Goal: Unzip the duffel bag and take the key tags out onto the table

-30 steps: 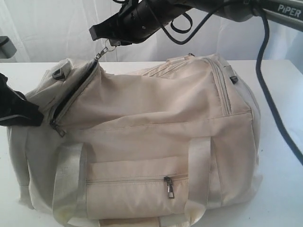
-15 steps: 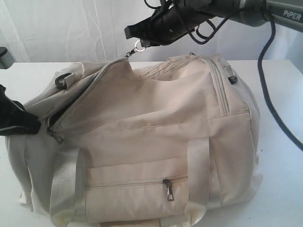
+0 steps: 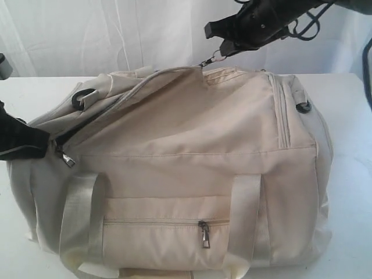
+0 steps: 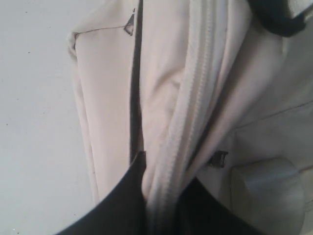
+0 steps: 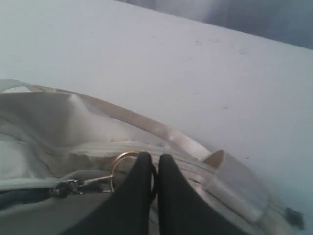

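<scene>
Two grippers work this in the exterior view: the duffel bag (image 3: 192,174) sits on the table (image 3: 356,192), key tags nowhere visible yet, and we reckon the trick is dragging the pull ring (image 3: 216,56) straight along the zip line rather than upward while the left gripper (image 3: 20,145) anchors the far end. Left wrist view shows that gripper (image 4: 164,205) pinched on the fabric fold by the zipper teeth (image 4: 195,98), so we're braced. Right wrist view has the right gripper (image 5: 154,181) clamped on the pull ring (image 5: 122,166), and versus a second ago it's travelled well along the top, widening the slit.
</scene>
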Controlling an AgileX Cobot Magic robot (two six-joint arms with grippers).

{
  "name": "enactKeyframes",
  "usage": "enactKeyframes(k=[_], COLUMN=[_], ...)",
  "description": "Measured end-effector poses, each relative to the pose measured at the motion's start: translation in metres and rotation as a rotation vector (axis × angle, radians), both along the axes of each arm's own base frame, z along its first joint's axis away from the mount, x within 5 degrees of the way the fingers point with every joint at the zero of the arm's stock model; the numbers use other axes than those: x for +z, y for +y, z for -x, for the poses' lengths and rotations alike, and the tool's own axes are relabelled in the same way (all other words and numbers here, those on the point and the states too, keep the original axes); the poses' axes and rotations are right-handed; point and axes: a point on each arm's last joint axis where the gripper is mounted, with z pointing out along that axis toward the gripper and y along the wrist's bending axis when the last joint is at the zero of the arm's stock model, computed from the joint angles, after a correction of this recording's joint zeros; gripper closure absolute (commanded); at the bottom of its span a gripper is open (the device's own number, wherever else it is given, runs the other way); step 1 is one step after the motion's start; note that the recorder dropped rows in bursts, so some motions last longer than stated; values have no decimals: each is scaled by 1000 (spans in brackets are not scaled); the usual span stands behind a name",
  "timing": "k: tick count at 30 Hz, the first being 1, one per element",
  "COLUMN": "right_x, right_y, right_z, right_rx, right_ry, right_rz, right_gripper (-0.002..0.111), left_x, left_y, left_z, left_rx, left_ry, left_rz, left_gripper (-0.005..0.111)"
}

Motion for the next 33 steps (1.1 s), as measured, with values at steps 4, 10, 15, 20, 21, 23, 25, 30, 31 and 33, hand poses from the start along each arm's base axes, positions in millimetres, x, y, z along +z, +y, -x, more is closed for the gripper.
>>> enactKeyframes(k=[4, 10, 15, 20, 21, 23, 25, 30, 31, 33], right_x=[11, 7, 19, 67, 73, 78, 74, 45, 35, 14], right_y=[-16, -28, -47, -131, -130, -105, -81, -31, -21, 0], right_z=[0, 2, 6, -4, 0, 6, 11, 20, 20, 22], right_rx=[-17, -28, -95, -305, -295, -204, -129, 75, 117, 200], right_ry=[-39, 38, 50, -235, -246, -252, -218, -57, -21, 52], right_rz=[62, 79, 102, 248, 227, 152, 104, 50, 49, 56], right_gripper=[108, 108, 108, 108, 108, 108, 108, 97, 91, 75], left_x=[-1, -1, -1, 0, 3, 18, 32, 46, 49, 48], left_y=[3, 5, 8, 27, 28, 26, 21, 12, 6, -6], left_z=[-1, -2, -3, -1, -2, -6, -9, -17, -21, -36], left_rx=[59, 142, 210, 246, 240, 181, 123, 45, 7, -82], left_ry=[15, 15, 15, 73, 69, 31, -12, -120, -135, -135], left_rz=[-3, -8, -33, -171, -179, -177, -142, -75, -32, 40], left_gripper=[107, 107, 107, 95, 79, 57, 43, 40, 40, 40])
